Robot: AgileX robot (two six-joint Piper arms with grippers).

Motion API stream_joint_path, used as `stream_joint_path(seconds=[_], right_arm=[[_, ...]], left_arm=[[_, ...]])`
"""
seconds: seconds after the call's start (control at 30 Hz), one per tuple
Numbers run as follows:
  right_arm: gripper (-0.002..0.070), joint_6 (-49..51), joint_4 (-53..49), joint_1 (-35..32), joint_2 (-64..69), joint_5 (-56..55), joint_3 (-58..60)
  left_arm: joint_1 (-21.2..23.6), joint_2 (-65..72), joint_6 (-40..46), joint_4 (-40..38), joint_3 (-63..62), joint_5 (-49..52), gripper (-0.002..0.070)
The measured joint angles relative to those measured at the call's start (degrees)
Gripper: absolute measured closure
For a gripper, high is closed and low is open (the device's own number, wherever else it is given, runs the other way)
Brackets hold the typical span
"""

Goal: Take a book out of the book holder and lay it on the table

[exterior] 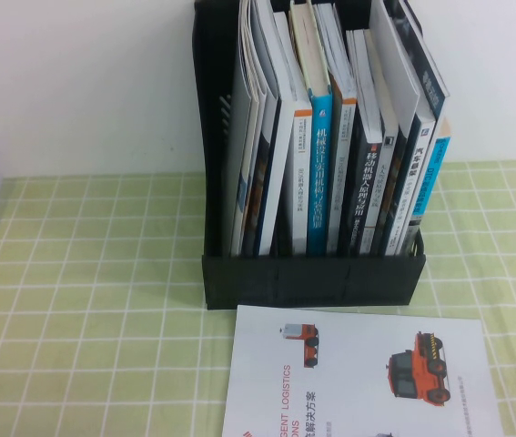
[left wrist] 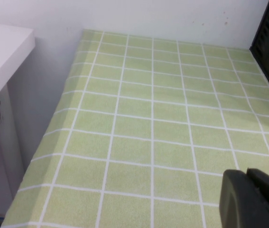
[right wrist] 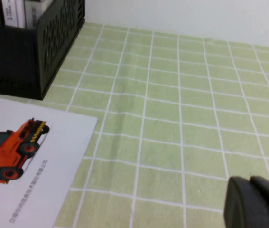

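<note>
The book lies flat, white cover up, at the near edge of the table, its far edge just in front of the low front wall of the book holder. The holder stands at the far edge, against the wall, packed with upright books, among them a blue-spined book. Bare checked cloth extends to both sides of the holder and book. The left gripper hovers above the cloth on the left side, clear of the table's left edge; the right gripper hovers right of the book. Neither touches anything; both are closed.
</note>
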Motion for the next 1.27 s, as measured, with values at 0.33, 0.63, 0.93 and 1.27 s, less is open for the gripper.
stream_joint_path(seconds=[0.33,0.63,0.93,1.27], right_arm=[[0.0678,4.25,-0.80,-0.22,0.00,0.38,0.00],[0.0678,10.71,-0.84,-0.22,0.00,0.47,0.00],[0.0678,12.15,-0.84,-0.22,0.00,0.47,0.00],[0.0678,12.15,-0.84,-0.22,0.00,0.47,0.00]], left_arm=[[0.00,0.00,0.00,0.00,0.00,0.00,0.0676],[0.00,0.00,0.12,0.00,0.00,0.00,0.0676],[0.00,0.00,0.01,0.00,0.00,0.00,0.0676],[0.00,0.00,0.01,0.00,0.00,0.00,0.0676]])
